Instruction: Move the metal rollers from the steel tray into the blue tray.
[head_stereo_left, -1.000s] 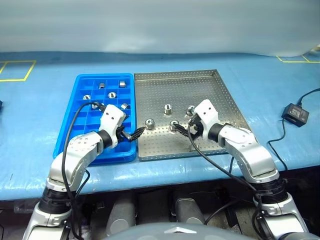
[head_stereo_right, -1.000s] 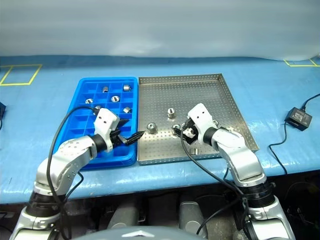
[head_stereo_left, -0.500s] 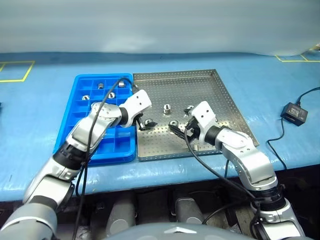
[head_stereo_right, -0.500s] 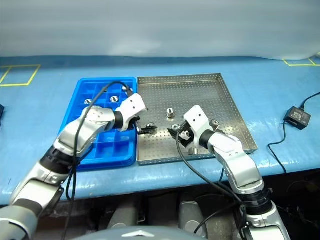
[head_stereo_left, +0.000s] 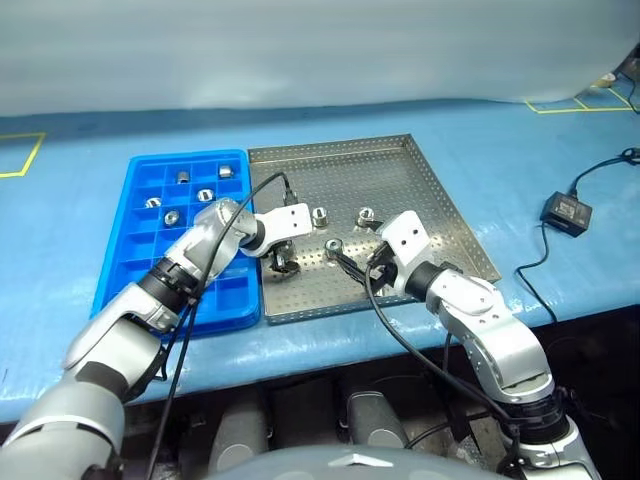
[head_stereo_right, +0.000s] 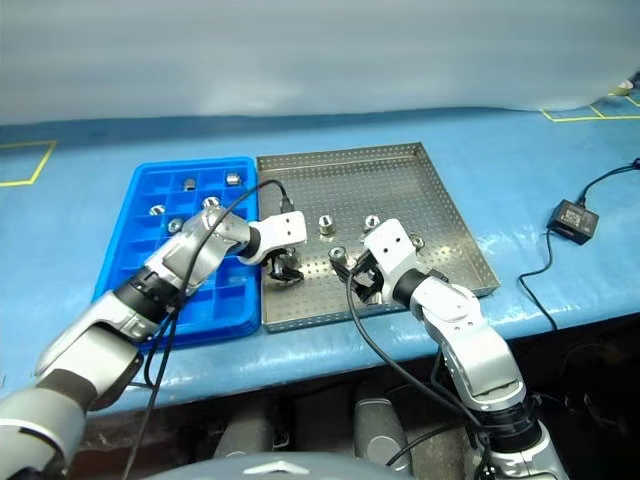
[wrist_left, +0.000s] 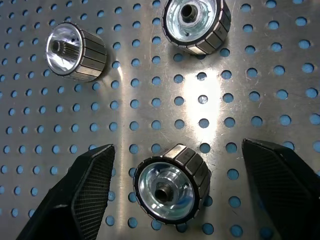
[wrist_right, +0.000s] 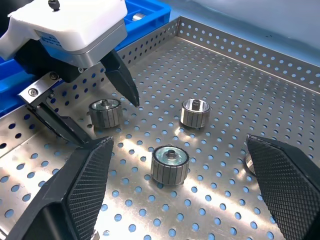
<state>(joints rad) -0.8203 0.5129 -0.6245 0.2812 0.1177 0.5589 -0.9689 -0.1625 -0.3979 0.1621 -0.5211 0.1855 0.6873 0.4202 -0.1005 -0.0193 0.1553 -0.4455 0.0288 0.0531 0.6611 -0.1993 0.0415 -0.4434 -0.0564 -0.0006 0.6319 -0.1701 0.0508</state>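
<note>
The left gripper pointed steeply down over the steel tray, close to the tray's edge that borders the blue tray, and its two black fingers stood spread with one metal roller lying on the perforated floor between them, clear space showing on either side of it. That straddling pose read as the set-up for a pinch: the fingers sat wide so that they could drop past the roller's ribbed wall before closing, and nothing was yet gripped. Two further rollers lay beyond the fingertips, well apart from the one being framed, so it could be taken without knocking a neighbour. The right gripper hung nearer level over the tray's near half, its fingers also wide apart and holding nothing, with a roller standing on end on the floor ahead of it; it appeared to be kept back so as not to crowd the left arm. Several rollers already sat singly in compartments toward the far end of the blue tray, presumably filled from that end first, which left the near compartments free. A black power adapter lay on the blue table cover off the steel tray's right edge.
</note>
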